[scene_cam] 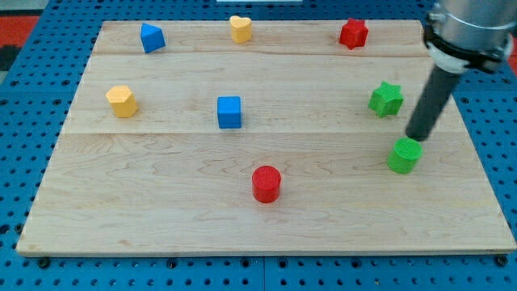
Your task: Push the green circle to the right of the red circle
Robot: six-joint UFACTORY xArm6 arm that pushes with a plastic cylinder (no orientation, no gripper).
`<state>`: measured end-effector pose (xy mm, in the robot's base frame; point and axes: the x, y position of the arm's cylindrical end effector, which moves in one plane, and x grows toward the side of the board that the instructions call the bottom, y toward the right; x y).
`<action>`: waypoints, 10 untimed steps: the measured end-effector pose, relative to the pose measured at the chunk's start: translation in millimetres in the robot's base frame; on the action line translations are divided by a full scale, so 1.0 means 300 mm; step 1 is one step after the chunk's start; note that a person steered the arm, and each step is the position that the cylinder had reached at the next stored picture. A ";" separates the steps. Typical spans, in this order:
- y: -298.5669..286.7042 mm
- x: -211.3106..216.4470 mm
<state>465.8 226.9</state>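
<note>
The green circle (404,155) stands near the board's right edge. The red circle (266,183) stands at the lower middle, well to the green circle's left. My tip (417,138) is at the green circle's upper right rim, touching or almost touching it. The rod rises from there toward the view's top right.
A green star (386,99) stands just above the green circle. A blue cube (229,111) is at the centre, a yellow block (122,101) at the left. Along the top are a blue block (152,37), a yellow heart (240,28) and a red star (353,33). The wooden board (145,210) lies on a blue pegboard.
</note>
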 end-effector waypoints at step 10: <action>-0.343 -0.019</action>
<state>459.9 124.1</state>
